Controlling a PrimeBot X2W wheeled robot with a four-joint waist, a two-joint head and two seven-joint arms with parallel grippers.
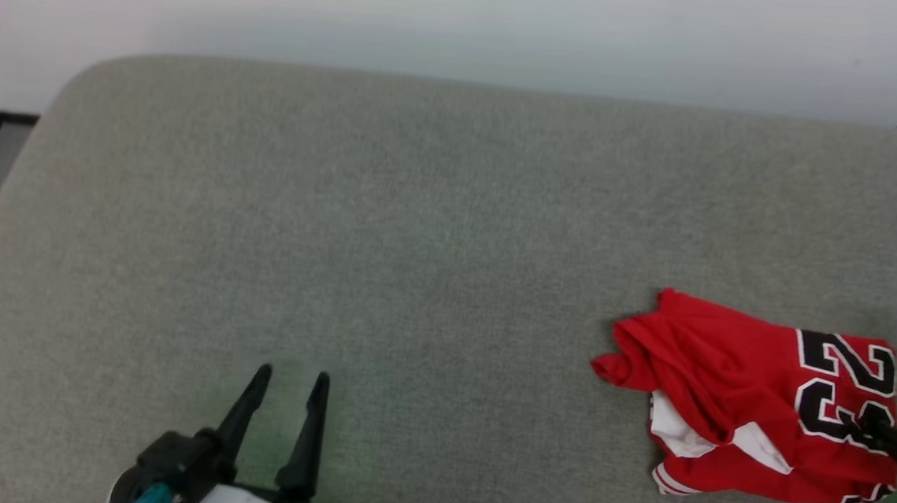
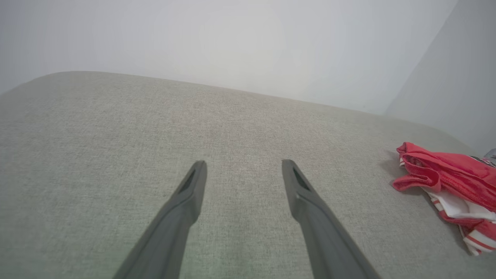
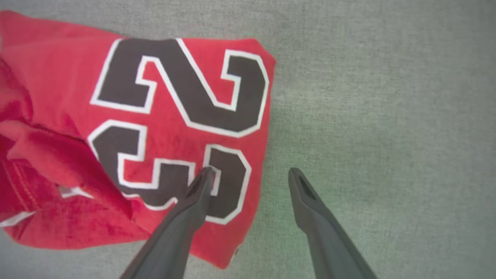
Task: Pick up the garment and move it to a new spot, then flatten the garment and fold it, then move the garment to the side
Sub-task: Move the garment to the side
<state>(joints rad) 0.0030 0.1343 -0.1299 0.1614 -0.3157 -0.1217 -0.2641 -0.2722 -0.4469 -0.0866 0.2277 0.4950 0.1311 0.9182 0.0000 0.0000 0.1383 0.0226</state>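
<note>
**Right claw astride the jersey's edge**

The jersey (image 1: 754,399) lies in a loose bundle at the right end of the grey cushion (image 1: 419,226). Its black numerals (image 3: 174,116) face up, and a white sleeve shows from under a red flap.

My right claw (image 3: 250,174) is spread wide and holds nothing. One finger is over the lower numeral and the other is over bare cushion, so the jersey's edge runs between them. I judge that is where I want it, because closing from here would pinch that edge and little else. I cannot tell whether the finger over the cloth touches it.

My left claw (image 1: 293,379) is also spread and empty, low over bare cushion and well apart from the jersey. That leaves the middle of the cushion free for spreading the cloth.

The bundle is rumpled rather than neatly folded, so I judge the flattening and folding are yet to do.
</note>
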